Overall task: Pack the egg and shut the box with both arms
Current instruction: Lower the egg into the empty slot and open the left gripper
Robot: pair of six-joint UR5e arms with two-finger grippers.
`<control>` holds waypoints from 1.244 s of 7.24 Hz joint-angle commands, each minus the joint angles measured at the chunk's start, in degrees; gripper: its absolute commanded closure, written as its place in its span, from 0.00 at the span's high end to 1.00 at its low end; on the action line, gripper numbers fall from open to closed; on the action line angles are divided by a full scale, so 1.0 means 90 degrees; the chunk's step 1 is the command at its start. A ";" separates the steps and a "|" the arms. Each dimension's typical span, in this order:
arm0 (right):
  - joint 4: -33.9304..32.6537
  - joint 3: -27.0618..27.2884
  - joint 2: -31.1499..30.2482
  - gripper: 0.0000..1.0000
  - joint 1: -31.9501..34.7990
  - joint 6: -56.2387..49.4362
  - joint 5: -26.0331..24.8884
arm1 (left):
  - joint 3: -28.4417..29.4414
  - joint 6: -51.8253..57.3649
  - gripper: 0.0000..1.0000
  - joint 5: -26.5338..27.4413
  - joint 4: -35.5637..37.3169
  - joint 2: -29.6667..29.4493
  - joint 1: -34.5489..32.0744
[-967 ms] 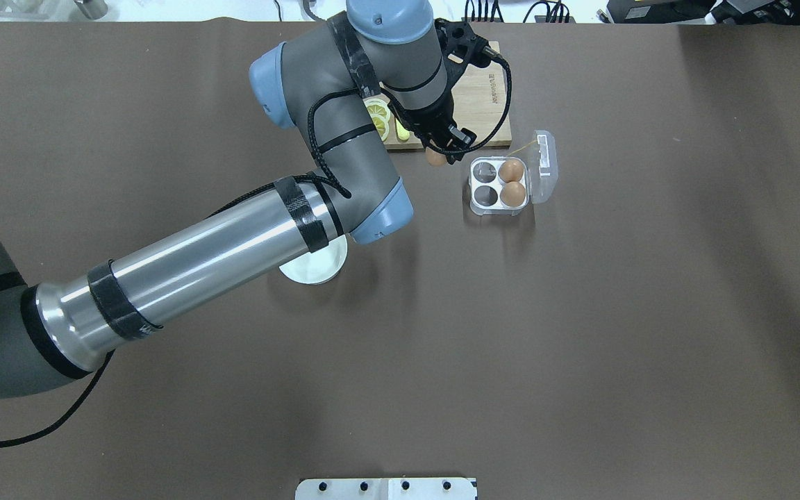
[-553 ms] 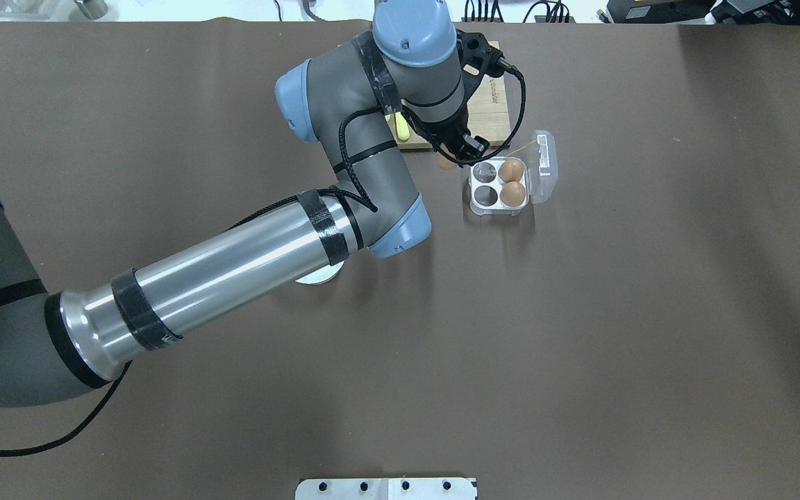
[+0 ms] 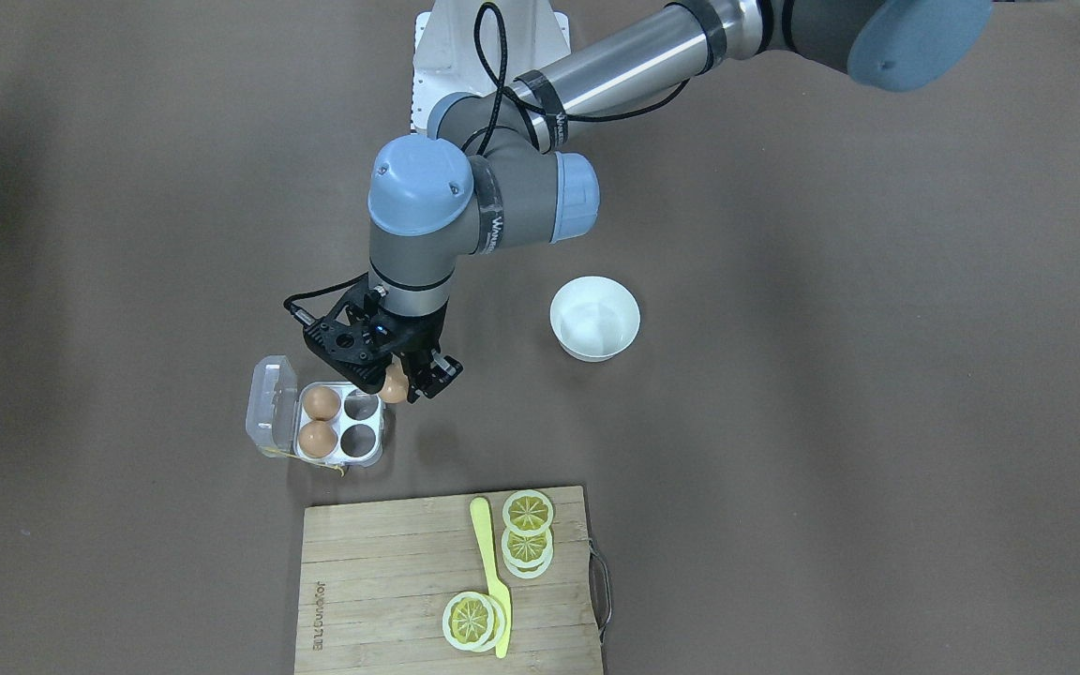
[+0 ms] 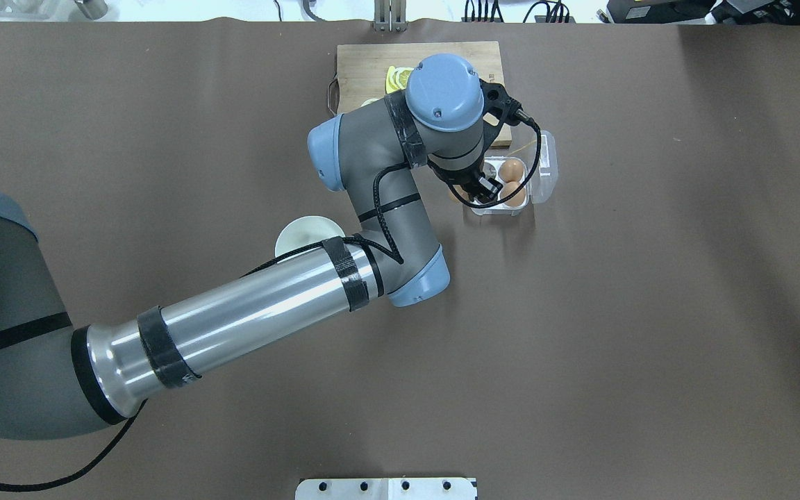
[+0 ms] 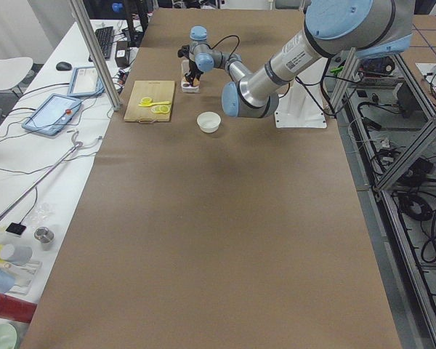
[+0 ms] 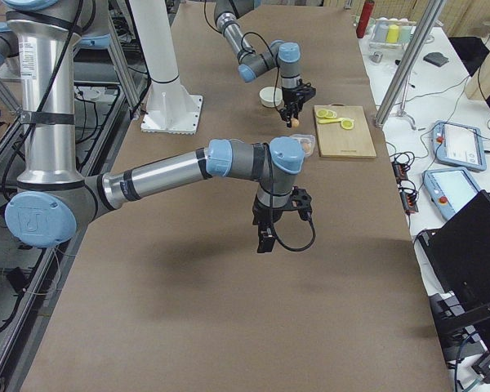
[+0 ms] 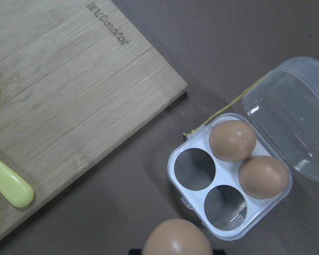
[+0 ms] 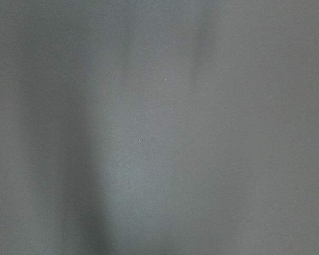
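— Across the table, from the front: what about the left gripper (image 3: 398, 381)?
— Clamped on an egg (image 3: 393, 387), held just beside the box (image 3: 339, 419), on the side of its two empty cells. Two more eggs (image 3: 321, 402) sit by the open lid (image 3: 270, 405).
— Overhead?
— The left arm (image 4: 372, 173) hides the grip.
— Left wrist?
— The egg at the bottom edge, the box beyond.
— And the right gripper (image 6: 265, 240)?
— Only the right-side view shows it; I cannot tell its opening

Left arm (image 4: 247, 305) reaches to the far side, wrist vertical. Left gripper (image 3: 397, 380) points down, clamped on egg (image 7: 177, 237). Right arm (image 6: 163, 171) is extended, right gripper (image 6: 264, 238) pointing down; its opening cannot be told.
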 commanded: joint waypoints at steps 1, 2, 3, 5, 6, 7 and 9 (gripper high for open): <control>0.0000 -0.0003 0.0008 1.00 -0.0024 -0.0022 -0.0001 | 0.0124 0.0002 0.30 0.0265 -0.0003 -0.0127 0.0240; 0.0000 -0.0003 0.0008 1.00 -0.0024 -0.0032 -0.0001 | 0.0183 0.0002 0.30 0.0324 -0.0013 -0.0167 0.0347; 0.0000 -0.0003 0.0008 1.00 -0.0024 -0.0032 -0.0001 | 0.0213 0.0002 0.30 0.0451 -0.0023 -0.0235 0.0445; 0.0000 -0.0003 -0.0001 1.00 -0.0034 -0.0041 -0.0001 | 0.0359 0.0002 0.30 0.0598 -0.0217 -0.0371 0.0475; 0.0000 -0.0003 -0.0011 1.00 -0.0034 -0.0041 0.0009 | 0.0360 -0.0008 0.30 0.0782 -0.0402 -0.0391 0.0466; 0.0000 -0.0003 -0.0021 1.00 -0.0044 -0.0041 0.0009 | 0.0418 -0.0056 0.30 0.0968 -0.0694 -0.0382 0.0456; 0.0000 -0.0003 -0.0021 1.00 -0.0034 -0.0041 0.0009 | 0.0506 -0.0144 0.30 0.1300 -0.0745 -0.0382 0.0407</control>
